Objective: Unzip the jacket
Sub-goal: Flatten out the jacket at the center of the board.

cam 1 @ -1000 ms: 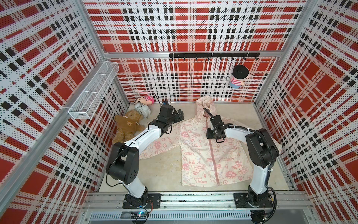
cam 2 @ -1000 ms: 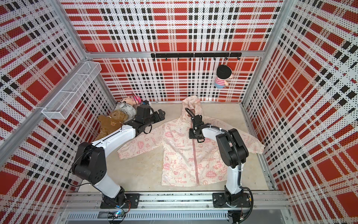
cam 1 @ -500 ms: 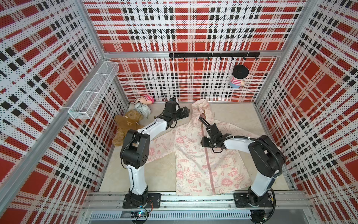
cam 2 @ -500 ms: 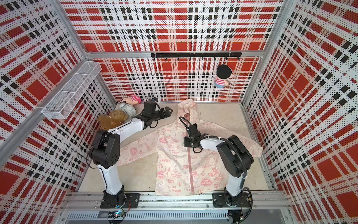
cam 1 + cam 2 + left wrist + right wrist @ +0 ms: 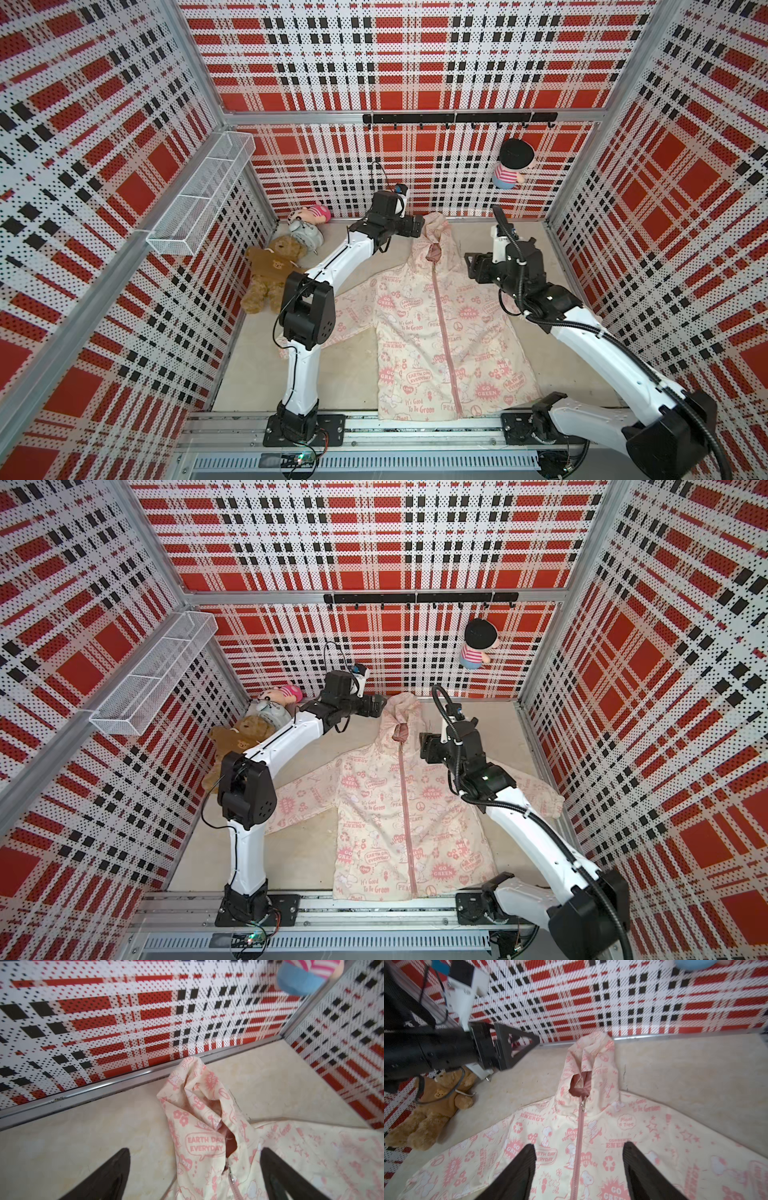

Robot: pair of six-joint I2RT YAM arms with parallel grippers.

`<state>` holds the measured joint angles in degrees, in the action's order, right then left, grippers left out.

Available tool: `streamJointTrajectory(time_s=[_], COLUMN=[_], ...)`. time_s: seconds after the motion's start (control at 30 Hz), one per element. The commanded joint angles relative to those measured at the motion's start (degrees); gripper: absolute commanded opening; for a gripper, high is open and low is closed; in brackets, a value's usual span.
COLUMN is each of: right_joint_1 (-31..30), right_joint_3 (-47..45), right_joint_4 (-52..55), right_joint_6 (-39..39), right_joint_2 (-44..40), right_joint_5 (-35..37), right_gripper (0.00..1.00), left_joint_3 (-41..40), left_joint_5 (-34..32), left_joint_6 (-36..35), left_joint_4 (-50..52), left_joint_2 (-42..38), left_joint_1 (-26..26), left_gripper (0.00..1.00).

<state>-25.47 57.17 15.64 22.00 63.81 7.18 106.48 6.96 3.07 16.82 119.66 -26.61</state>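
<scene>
Jacket (image 5: 436, 332) lies flat mid-counter (image 5: 332, 374), hem on the front rail edge, hood tip near the back wall. Bare counter both sides of the hood. Left claw (image 5: 194, 1150) spread, empty, at the hood. Right claw (image 5: 578, 1146) spread, empty. A second ago it sat over the zipper (image 5: 580, 1136); now it's off to the right. Zipper shut to the neck. Thin printed cream fabric, crumpled hood.
</scene>
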Motion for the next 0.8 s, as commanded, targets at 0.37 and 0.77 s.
streamJointTrajectory(time_s=[0.37,0.77], right_joint_1=[1.77,1.90], right_joint_3=[-17.54,-15.86], right_joint_4=[-12.68,-8.09], right_joint_6=[-14.25,-15.14], right_joint_2=[-23.16,-20.16], right_joint_5=[9.58,5.00], right_gripper=[0.75,0.77], left_joint_3=[24.20,5.95], left_joint_5=[13.12,-0.49], left_joint_6=[-15.92,-25.29], left_joint_4=[29.44,15.63], left_joint_2=[18.58,10.56], left_joint_1=[0.00,-7.86], left_gripper=[1.00,0.99])
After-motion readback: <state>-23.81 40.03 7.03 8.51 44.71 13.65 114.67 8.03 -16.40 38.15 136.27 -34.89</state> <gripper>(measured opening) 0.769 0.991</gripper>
